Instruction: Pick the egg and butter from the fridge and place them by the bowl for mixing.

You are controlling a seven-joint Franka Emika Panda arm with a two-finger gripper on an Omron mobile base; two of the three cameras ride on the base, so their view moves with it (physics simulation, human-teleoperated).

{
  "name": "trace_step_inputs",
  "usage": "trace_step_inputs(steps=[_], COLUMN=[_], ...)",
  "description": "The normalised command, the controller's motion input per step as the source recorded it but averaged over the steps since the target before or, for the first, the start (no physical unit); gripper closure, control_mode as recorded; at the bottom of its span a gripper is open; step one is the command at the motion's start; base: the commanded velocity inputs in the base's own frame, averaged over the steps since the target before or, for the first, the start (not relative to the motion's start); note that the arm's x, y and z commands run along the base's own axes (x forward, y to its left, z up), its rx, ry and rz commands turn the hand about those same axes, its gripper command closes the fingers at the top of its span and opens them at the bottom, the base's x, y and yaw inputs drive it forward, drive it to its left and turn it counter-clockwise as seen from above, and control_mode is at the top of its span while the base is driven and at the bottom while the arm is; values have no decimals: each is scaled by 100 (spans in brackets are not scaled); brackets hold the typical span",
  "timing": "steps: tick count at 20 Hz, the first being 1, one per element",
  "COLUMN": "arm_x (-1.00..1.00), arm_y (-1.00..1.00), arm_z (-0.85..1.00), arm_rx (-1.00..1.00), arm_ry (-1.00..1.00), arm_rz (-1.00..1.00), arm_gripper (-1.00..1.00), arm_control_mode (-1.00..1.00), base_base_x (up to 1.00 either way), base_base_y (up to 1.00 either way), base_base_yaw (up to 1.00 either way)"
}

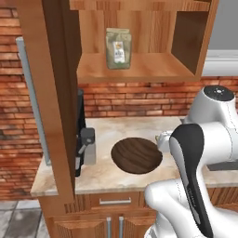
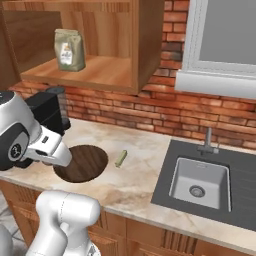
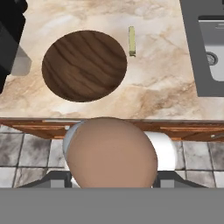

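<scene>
**Onlooker 1:** One egg (image 3: 111, 151) left to set down, by the look. It sits big and brown at the bottom of the hand view, pinched in the pincer (image 3: 111, 183); jaws closed on its sides, fingertips mostly hidden behind it.

**Onlooker 2:** And the butter (image 2: 121, 158)?

**Onlooker 1:** Already flat on the bench (image 2: 145, 175), just beside the bowl (image 2: 81, 163) on the sink (image 2: 200, 182) side. Egg's held up above the bench's front edge, floor tiles under it, not over marble yet.

**Onlooker 2:** So what makes the drop go well?

**Onlooker 1:** I'd carry it fwd over the bench first, aim for bare marble near the bowl rim, approx. between bowl and butter or just in front. Go low before letting go; an egg rolls, so a drop from height prob. sends it off the edge or into the butter. Also keep clear of the coffee machine (image 1: 84, 142) on the bowl's other side.
</scene>
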Motion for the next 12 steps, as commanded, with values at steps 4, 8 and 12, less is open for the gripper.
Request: trace_step_inputs(steps=[4, 8, 12], arm_x=[0, 0, 0], arm_y=[0, 0, 0], arm_z=[0, 0, 0], arm_rx=[0, 0, 0], arm_ry=[0, 0, 0], arm_rz=[0, 0, 0], arm_gripper=[100, 100, 100], arm_control_mode=[100, 100, 100], base_base_x=[33, 5, 0], base_base_y=[8, 4, 0], base_base_yaw=[-4, 0, 0])
